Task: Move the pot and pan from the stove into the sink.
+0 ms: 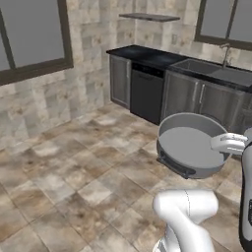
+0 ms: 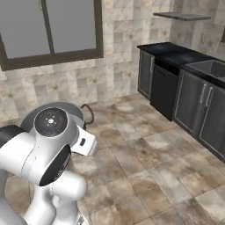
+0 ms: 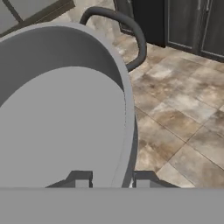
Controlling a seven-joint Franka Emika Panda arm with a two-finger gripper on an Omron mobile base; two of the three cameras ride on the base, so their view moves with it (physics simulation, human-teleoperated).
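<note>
The light-grey pot (image 1: 192, 147) hangs in the air above the tiled floor, tilted so its pale interior faces the left base view. My gripper (image 1: 219, 143) is shut on the pot's right rim. In the hand view my gripper (image 3: 111, 179) has one fingertip on each side of the wall of the pot (image 3: 61, 122), and a dark loop handle (image 3: 131, 30) sticks out at the far side. In the right base view my arm hides most of the pot (image 2: 66, 105). The sink (image 1: 216, 71), with its faucet (image 1: 226, 54), lies in the counter at the far right. The pan and the stove are out of view.
Dark cabinets (image 1: 197, 98) and a black dishwasher front (image 1: 146, 96) stand under the black counter (image 1: 142, 53). A wall shelf (image 1: 150, 17) hangs above it. Windows (image 2: 52, 30) line the tiled wall. Open tiled floor (image 1: 74, 162) stretches to the left.
</note>
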